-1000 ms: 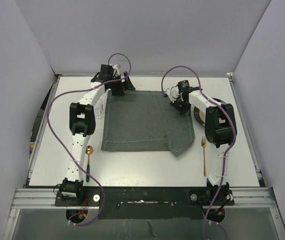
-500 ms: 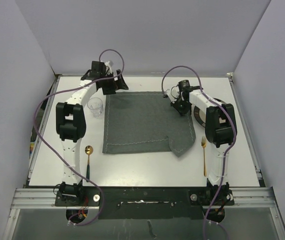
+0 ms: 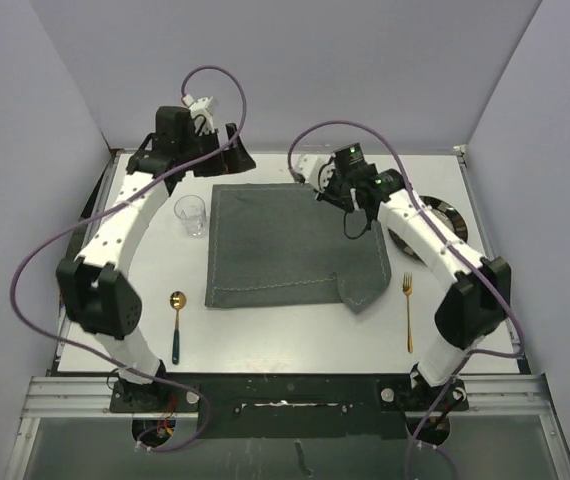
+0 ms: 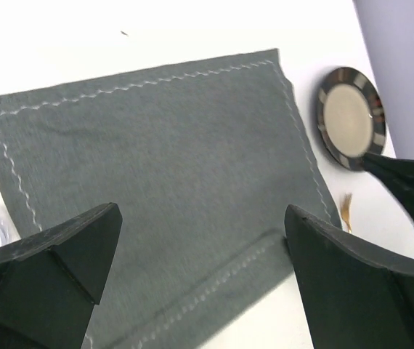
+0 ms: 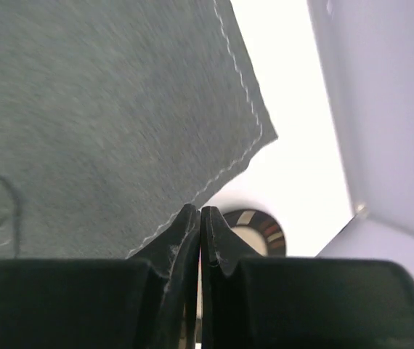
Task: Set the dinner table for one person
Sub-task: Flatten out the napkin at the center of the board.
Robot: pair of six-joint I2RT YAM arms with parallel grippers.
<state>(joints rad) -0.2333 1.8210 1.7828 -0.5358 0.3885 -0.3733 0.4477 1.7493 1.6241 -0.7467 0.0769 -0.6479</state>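
Placemat [image 3: 275,245] on dinner table [image 3: 295,340] — glass [image 3: 191,214], spoon [image 3: 177,325] left — plate [image 4: 348,109], fork [image 3: 408,310] right

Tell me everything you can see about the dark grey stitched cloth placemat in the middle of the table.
The dark grey cloth placemat is a rectangle of soft, woven-looking fabric with a pale zigzag stitch line running just inside its edges. It lies spread on the white tabletop, roughly central and mostly flat. Its near right corner is folded over onto itself, leaving a pointed flap. Nothing stands on it. The shut right gripper is above its far right part; it does not touch the cloth.
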